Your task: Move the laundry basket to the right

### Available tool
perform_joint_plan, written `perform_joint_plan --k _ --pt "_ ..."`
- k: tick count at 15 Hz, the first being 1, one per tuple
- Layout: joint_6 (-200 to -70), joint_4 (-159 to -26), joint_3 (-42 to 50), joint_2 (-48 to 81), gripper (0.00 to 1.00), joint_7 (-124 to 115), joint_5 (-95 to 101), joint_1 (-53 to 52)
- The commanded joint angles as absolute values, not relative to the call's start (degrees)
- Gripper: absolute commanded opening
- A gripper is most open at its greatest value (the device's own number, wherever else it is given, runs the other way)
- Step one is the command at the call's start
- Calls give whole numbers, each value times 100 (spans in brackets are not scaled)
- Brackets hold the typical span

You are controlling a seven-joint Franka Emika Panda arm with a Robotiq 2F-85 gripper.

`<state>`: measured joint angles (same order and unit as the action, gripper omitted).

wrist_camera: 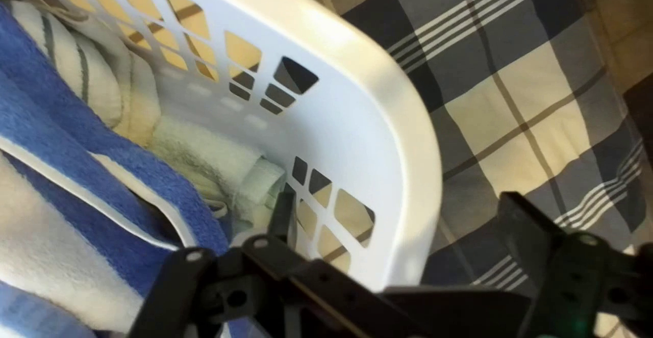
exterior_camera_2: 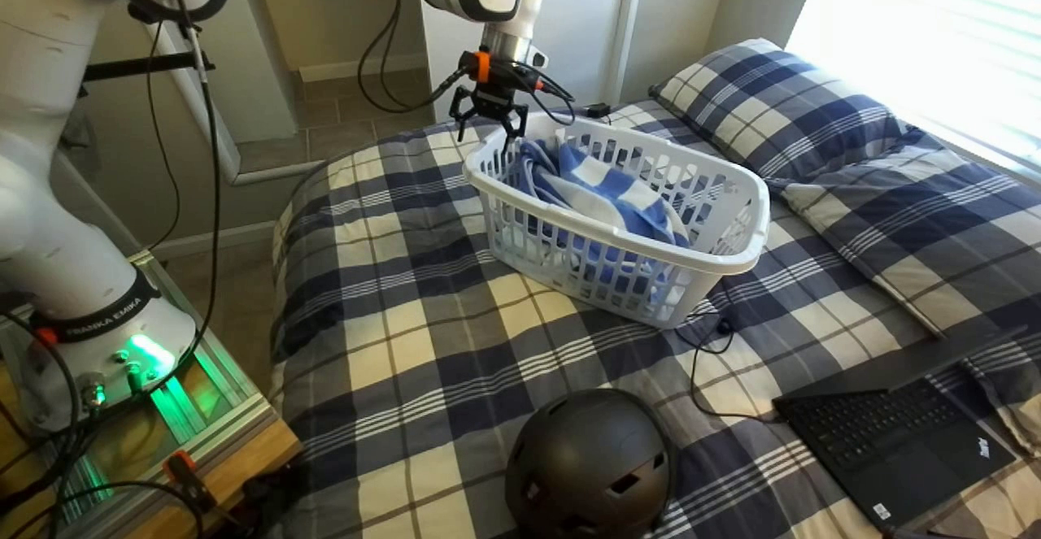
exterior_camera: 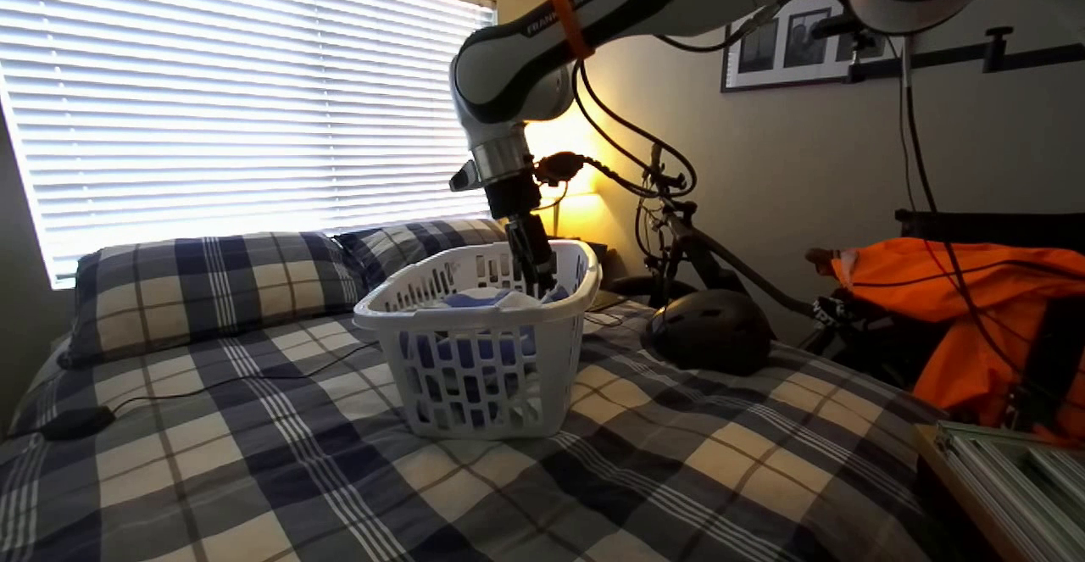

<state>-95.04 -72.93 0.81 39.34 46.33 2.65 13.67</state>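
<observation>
Tool (wrist_camera: 398, 203) nearest, spread astride end rim (wrist_camera: 422, 175) of laundry basket (exterior_camera: 483, 319), gripping nothing. Basket stands upright between plaid pillow (exterior_camera: 216, 291) and helmet (exterior_camera: 712, 333). Likely best: seat rim deep, keep striped cloth (wrist_camera: 76, 210) clear, close firmly, drag slowly.

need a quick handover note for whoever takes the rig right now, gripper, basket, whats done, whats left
Gripper: open, astride the rim at one end of the laundry basket, one finger inside, the other finger outside.
Basket: upright on the bed, blue-and-white cloth inside.
Done: gripper lined up around the rim; no grip yet.
Left: probably close on the rim, then move the basket right. Check whose right is meant; the helmet on the bed could get in the way.
</observation>
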Motion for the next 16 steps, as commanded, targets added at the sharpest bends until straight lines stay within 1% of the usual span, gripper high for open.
perform_joint_plan --k 1,5,6,12,16 --pt "-10151 -8237 -119 3336 100 4687 -181 1466" --pt "-11048 -8600 -62 3220 100 4217 -555 1419" --pt "-10616 -8110 -48 3501 100 4409 -354 1381" --pt "-10885 -8327 -48 3414 100 4260 -429 1395" --pt "-11198 -7996 -43 3747 100 3651 -467 1246"
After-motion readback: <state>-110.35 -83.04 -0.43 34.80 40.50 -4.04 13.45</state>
